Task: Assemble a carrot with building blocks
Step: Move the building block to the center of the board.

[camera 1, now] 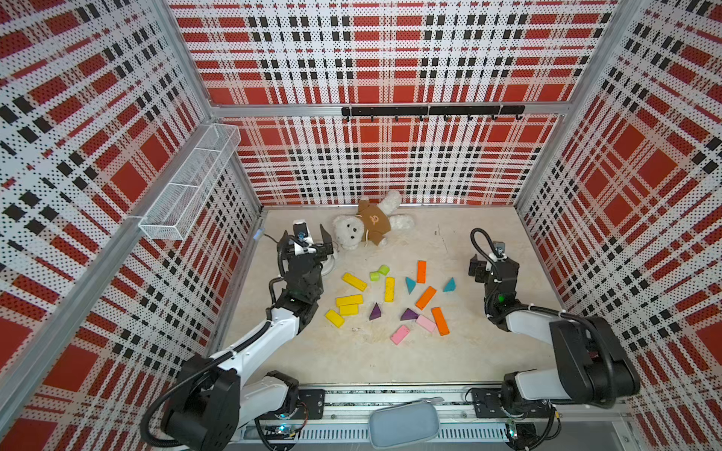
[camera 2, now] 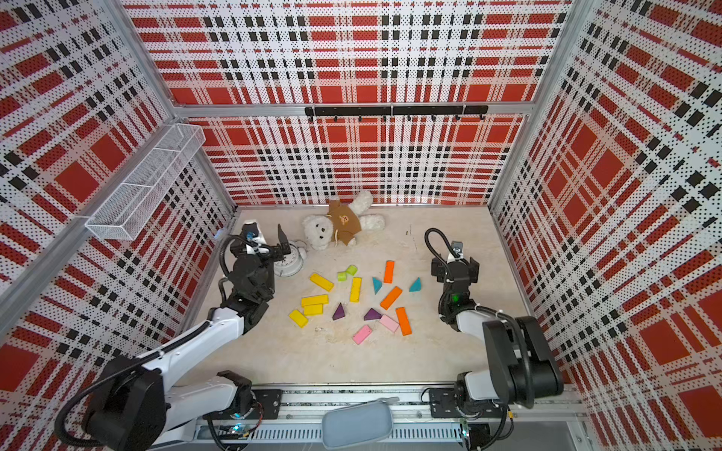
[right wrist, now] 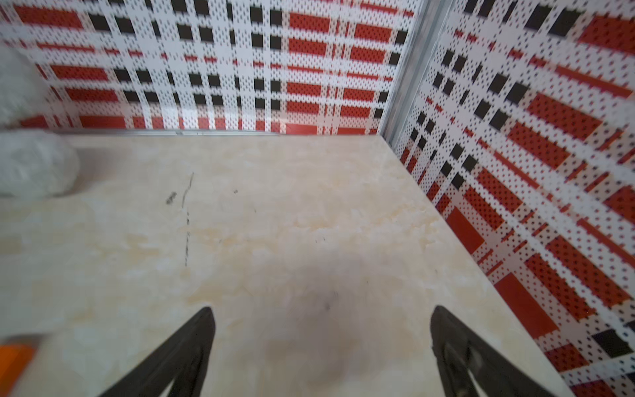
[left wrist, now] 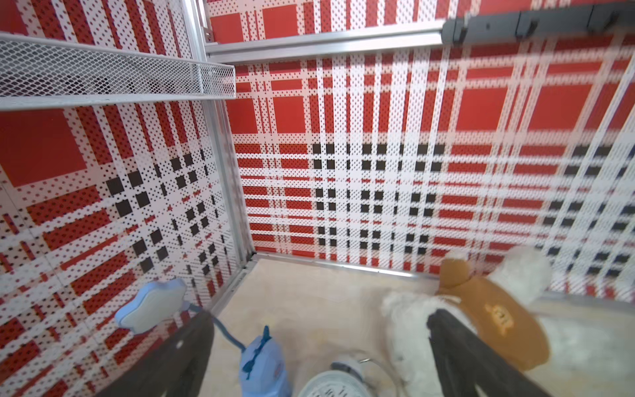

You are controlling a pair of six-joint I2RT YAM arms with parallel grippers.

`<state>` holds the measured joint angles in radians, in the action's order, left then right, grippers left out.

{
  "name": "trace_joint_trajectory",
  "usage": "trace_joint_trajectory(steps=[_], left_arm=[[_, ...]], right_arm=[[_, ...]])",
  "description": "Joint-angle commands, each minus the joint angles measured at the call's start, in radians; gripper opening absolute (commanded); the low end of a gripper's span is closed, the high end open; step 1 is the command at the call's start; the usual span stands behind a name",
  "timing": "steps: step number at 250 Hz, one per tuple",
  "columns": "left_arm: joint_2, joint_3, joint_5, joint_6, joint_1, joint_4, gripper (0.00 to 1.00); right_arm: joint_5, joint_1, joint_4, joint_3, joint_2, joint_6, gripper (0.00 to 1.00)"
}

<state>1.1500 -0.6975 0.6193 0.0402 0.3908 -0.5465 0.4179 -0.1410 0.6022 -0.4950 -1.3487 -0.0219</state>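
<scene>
1. Building blocks (camera 1: 389,289) lie scattered flat on the middle of the table (camera 1: 469,351).
2. Within the scatter, yellow bars (camera 1: 349,300) sit at 9 o'clock, two lime cylinders (camera 1: 383,269) at 12, a teal triangle (camera 1: 450,285) at 3 and pink blocks (camera 1: 400,334) at 6. Purple triangles (camera 1: 375,311) lie near the centre.
3. The right gripper (right wrist: 323,326) hangs at 3 o'clock of the blocks, over bare table. Its jaws are spread wide with nothing between them.
4. The left gripper (left wrist: 319,343) is at 10 o'clock, jaws apart and empty, above a white alarm clock (camera 2: 288,265).
5. A teddy bear (camera 1: 367,224) lies at 12 o'clock, by the back wall.
</scene>
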Motion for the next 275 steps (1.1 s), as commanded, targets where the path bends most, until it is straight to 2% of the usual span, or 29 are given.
trace_joint_trajectory(steps=[1,11,24,27,40,57,74,87,121,144,165,177,185,196,214,233,252,275], left_arm=[[-0.066,-0.164,-0.111,-0.281,0.019,0.453,1.0],[-0.089,-0.215,-0.289,-0.306,-0.006,0.543,0.99],[-0.114,-0.252,-0.515,-0.319,-0.063,0.56,0.99],[-0.12,-0.255,-0.55,-0.357,-0.077,0.56,0.99],[-0.146,-0.246,-0.628,-0.528,-0.155,0.523,1.0],[-0.173,-0.205,-0.696,-0.751,-0.266,0.458,0.99],[-0.169,-0.18,-0.851,-0.831,-0.367,0.355,1.0],[-0.149,-0.208,-0.924,-0.853,-0.397,0.367,0.99],[-0.109,-0.278,-0.961,-0.783,-0.387,0.471,0.99],[-0.094,-0.304,-0.933,-0.756,-0.372,0.523,1.0],[-0.089,-0.295,-0.914,-0.829,-0.372,0.525,0.94],[-0.087,-0.264,-0.944,-0.88,-0.379,0.444,0.94],[-0.076,-0.257,-0.961,-0.899,-0.381,0.407,0.94],[-0.046,-0.302,-0.998,-0.923,-0.39,0.469,0.97],[0.017,-0.352,-1.097,-0.924,-0.384,0.504,1.0],[0.057,-0.351,-1.085,-0.903,-0.331,0.511,0.99],[0.093,-0.374,-1.028,-0.829,-0.263,0.6,0.99],[0.14,-0.403,-1.015,-0.784,-0.201,0.686,1.0]], right_arm=[[0.021,-0.007,-0.354,-0.155,0.135,0.124,1.0],[0.028,-0.006,-0.489,-0.219,0.167,0.177,1.0],[0.04,-0.001,-0.6,-0.277,0.19,0.261,1.0],[0.05,0.002,-0.617,-0.283,0.194,0.295,1.0],[0.083,0.019,-0.703,-0.303,0.214,0.456,1.0],[-0.074,0.062,-0.707,-0.299,0.236,0.474,0.98],[-0.115,0.063,-0.771,-0.326,0.236,0.48,0.91],[-0.145,0.062,-0.83,-0.358,0.22,0.482,0.9],[-0.168,0.063,-1.007,-0.465,0.146,0.487,0.83],[-0.228,0.063,-1.041,-0.488,0.123,0.481,0.85],[-0.44,0.062,-1.036,-0.489,0.112,0.425,0.85],[-0.49,0.05,-1.061,-0.496,0.098,0.42,0.82],[-0.486,0.04,-1.092,-0.503,0.084,0.42,0.79],[-0.459,0.023,-1.139,-0.515,0.065,0.42,0.78],[-0.446,-0.002,-1.195,-0.522,0.036,0.401,0.69],[-0.432,-0.028,-1.227,-0.516,0.021,0.386,0.66],[-0.415,-0.05,-1.238,-0.496,0.02,0.383,0.66],[-0.409,-0.083,-1.255,-0.488,0.015,0.365,0.67]])
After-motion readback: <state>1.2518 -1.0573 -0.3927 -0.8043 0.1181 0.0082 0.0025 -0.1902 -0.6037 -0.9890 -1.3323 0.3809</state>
